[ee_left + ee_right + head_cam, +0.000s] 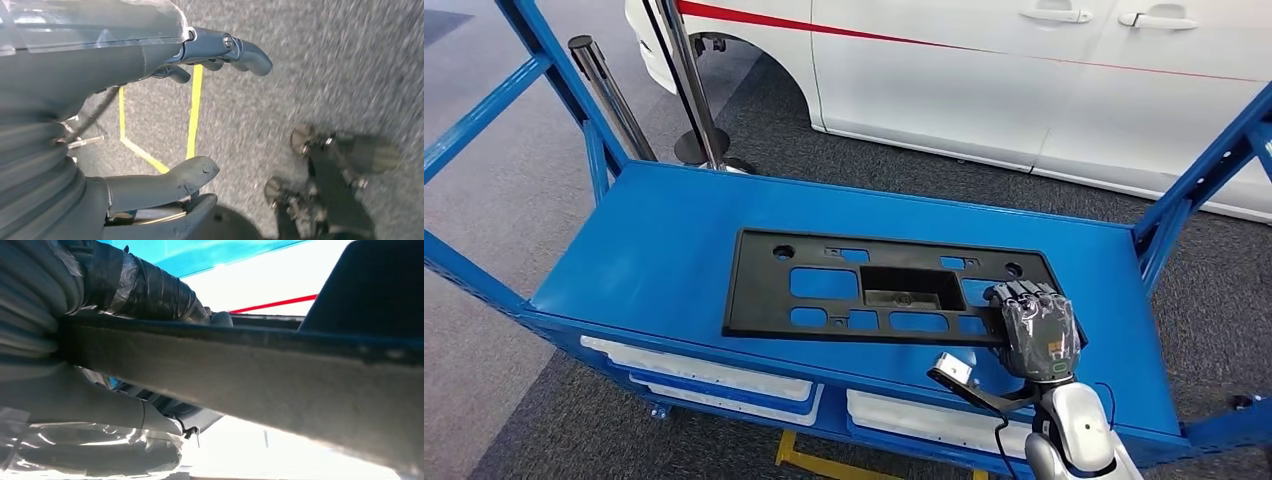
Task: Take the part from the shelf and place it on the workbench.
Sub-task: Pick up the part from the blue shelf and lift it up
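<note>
Head view, part: a long flat black panel (894, 290) with cut-out windows and a recessed pocket is held up above the blue shelf deck (654, 260), its long side running across the deck.
Head view, right hand: the right hand (1036, 330) rests over the panel's near right corner, fingers laid across the top face.
Head view, handling: the panel looks like rigid moulded plastic, light for its span but long enough to swing or sag from a one-corner hold; the window edges and outer rim seem the best purchase.
Head view, containers: white trays (714, 375) sit on the lower tier under the deck; their contents cannot be made out.
Head view, surroundings: a white car (984, 70) stands beyond the shelf.
Left wrist view, left hand: the left hand (150, 120) hangs over grey floor with yellow tape lines (192, 110), thumb and fingers apart, holding nothing.
Right wrist view, grasp: the panel's edge (250, 375) passes between the taped fingers (145, 290) on one face and the thumb (90, 405) on the other, so the hand is judged to clasp it.
</note>
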